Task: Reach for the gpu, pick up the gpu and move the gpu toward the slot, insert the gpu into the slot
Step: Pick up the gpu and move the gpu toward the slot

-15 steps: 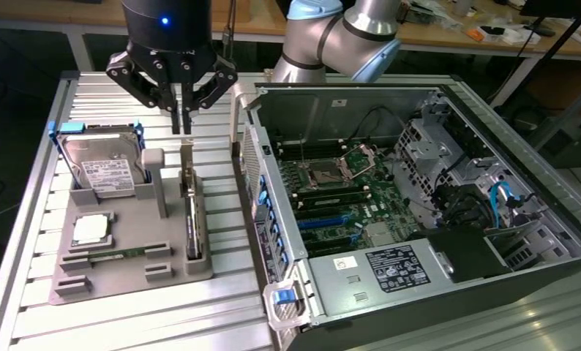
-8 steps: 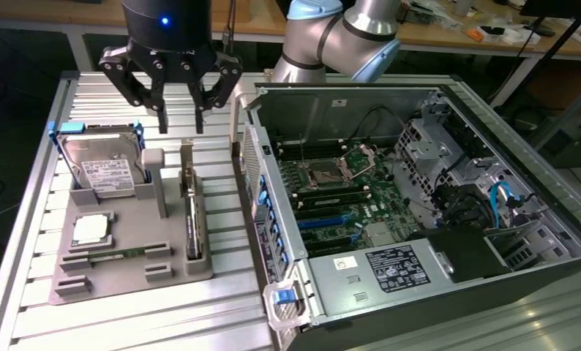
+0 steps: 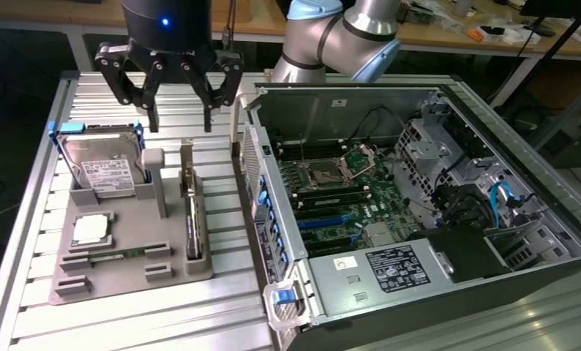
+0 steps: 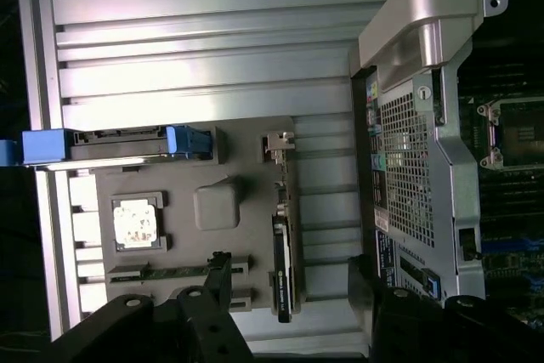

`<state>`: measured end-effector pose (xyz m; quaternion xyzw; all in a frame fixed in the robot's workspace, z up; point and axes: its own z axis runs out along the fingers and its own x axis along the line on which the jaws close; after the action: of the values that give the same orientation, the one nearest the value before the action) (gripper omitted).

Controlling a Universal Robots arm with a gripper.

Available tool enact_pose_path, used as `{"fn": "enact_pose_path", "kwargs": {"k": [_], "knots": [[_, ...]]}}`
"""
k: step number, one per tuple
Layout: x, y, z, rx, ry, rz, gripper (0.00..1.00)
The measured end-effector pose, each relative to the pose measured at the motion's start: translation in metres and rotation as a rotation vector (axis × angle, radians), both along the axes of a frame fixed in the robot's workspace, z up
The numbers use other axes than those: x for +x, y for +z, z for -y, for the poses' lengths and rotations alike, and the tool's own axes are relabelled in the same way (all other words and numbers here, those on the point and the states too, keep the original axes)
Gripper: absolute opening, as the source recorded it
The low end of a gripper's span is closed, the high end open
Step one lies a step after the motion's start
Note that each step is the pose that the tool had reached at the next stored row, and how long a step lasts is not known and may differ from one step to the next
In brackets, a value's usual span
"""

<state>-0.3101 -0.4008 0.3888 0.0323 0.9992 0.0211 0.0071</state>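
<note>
We see the gripper (image 3: 181, 126) hanging over the far end of the slatted metal table (image 3: 222, 303) with its fingers spread wide and nothing between them. In the wrist view the dark fingers (image 4: 208, 316) reach up from the picture's bottom edge, and we can make out their tips there.

The gpu (image 3: 191, 223) stands on edge in a grey fixture tray (image 3: 124, 278), on the side of the tray nearest the computer case (image 3: 369, 102). It lies nearer to us than the gripper and is not touched by it. Edge-on, it shows us only a thin dark strip with its silvery bracket at the far end, and its face is hidden.

On the exterior view's left of the tray, a hard drive (image 3: 100, 172) leans upright, and a square processor chip (image 3: 91, 228) lies flat nearer to us.

The slot (image 3: 325, 219) is a blue strip on the green motherboard inside the open case, on the exterior view's right. It is well apart from the card. A second blue strip lies just beside it, and the case wall cuts off the ends of both.
</note>
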Motion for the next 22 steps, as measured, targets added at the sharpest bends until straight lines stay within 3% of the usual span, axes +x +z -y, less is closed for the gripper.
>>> {"fn": "enact_pose_path", "kwargs": {"k": [6, 8, 12, 22], "knots": [[0.000, -0.0072, 0.0057, -0.0003, 0.040, -0.0185, 0.66], [0.000, -0.0110, 0.0109, -0.0002, 0.040, -0.0191, 0.66], [0.000, -0.0184, 0.0173, -0.0001, 0.040, -0.0191, 0.66], [0.000, -0.0388, 0.0249, -0.0015, 0.040, -0.0192, 0.66]]}}
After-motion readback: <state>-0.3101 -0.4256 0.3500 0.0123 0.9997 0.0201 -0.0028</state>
